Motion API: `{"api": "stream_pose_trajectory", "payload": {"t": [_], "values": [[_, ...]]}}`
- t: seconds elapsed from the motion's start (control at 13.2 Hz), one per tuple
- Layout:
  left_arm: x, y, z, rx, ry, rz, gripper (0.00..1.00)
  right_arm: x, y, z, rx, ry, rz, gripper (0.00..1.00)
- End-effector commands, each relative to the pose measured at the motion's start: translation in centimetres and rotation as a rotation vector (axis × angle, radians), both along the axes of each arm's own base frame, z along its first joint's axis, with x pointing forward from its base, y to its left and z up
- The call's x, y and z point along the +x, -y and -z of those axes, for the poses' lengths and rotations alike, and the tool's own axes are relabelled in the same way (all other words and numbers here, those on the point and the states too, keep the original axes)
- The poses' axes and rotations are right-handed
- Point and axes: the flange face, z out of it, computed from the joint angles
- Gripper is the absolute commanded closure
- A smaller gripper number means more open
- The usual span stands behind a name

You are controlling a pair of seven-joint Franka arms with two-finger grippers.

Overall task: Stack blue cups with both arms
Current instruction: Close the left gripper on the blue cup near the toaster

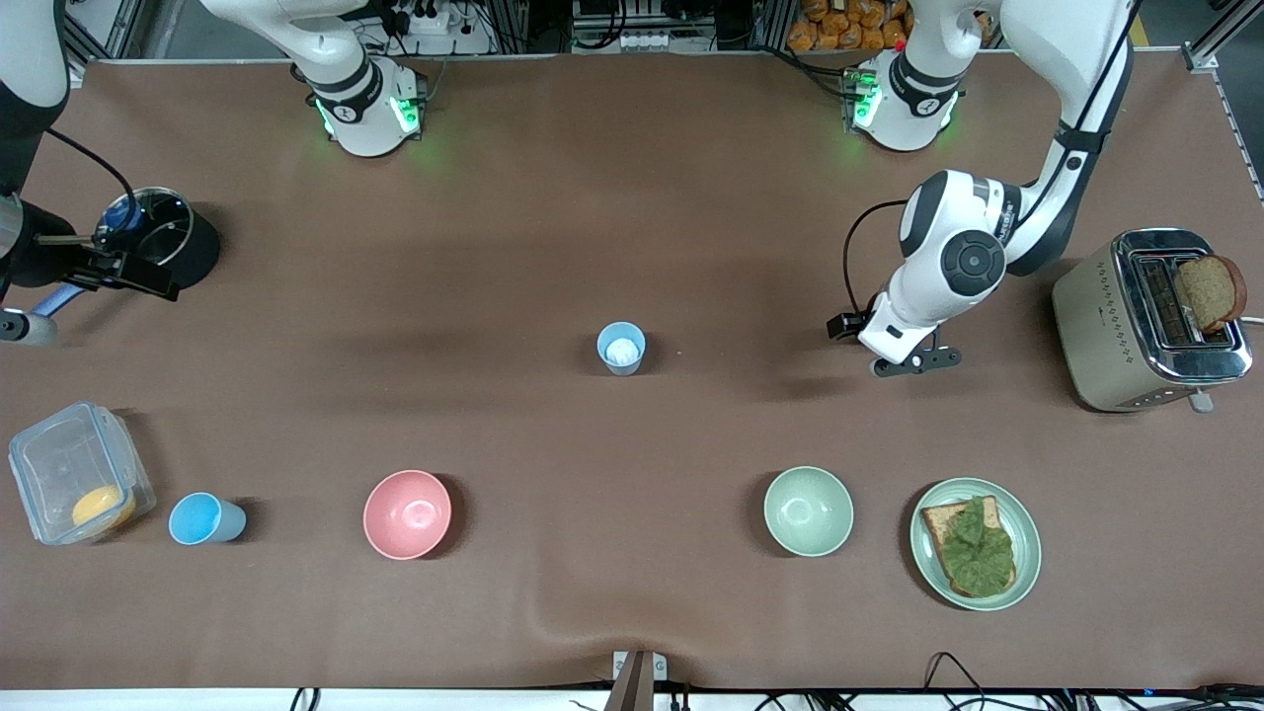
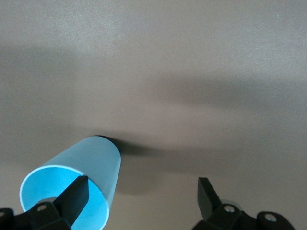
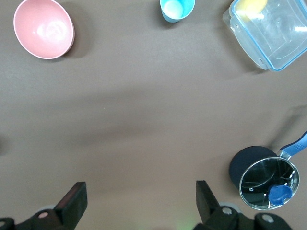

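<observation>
The paler blue cup (image 1: 621, 348), with a white spot inside, stands upright in the middle of the table. The brighter blue cup (image 1: 204, 518) stands nearer the front camera, toward the right arm's end, between a clear container and a pink bowl. It also shows in the right wrist view (image 3: 177, 8). My left gripper (image 1: 913, 362) is open and empty, low over the table between the paler cup and the toaster. In the left wrist view a blue cup (image 2: 91, 167) shows beside one finger of the left gripper (image 2: 142, 189). My right gripper (image 1: 133, 276) is open and empty (image 3: 139, 191) beside the black pot.
A black pot (image 1: 163, 242) with a glass lid is at the right arm's end. A clear container (image 1: 79, 484), a pink bowl (image 1: 407, 513), a green bowl (image 1: 808, 511) and a plate of toast (image 1: 976, 543) stand in a row near the front. A toaster (image 1: 1150, 321) is at the left arm's end.
</observation>
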Motion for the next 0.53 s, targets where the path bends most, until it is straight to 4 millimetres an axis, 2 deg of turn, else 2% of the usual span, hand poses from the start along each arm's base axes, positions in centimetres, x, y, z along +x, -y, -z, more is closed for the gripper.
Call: {"api": "stream_pose_trajectory", "payload": {"t": [0.0,0.15,0.46], "values": [[-0.6,-0.1,0.2,0.002,0.001,-0.021,0.00,-0.4,0.2,0.0,-0.017,-0.002,-0.002,0.00],[-0.7,-0.7,1.1,0.006,-0.017,-0.031,0.00,-0.3,-0.2,0.0,-0.018,-0.002,-0.010,0.00],[-0.7,-0.8,0.1,0.016,-0.016,-0.022,0.00,-0.3,-0.8,-0.3,-0.014,0.004,-0.032,0.00]]}}
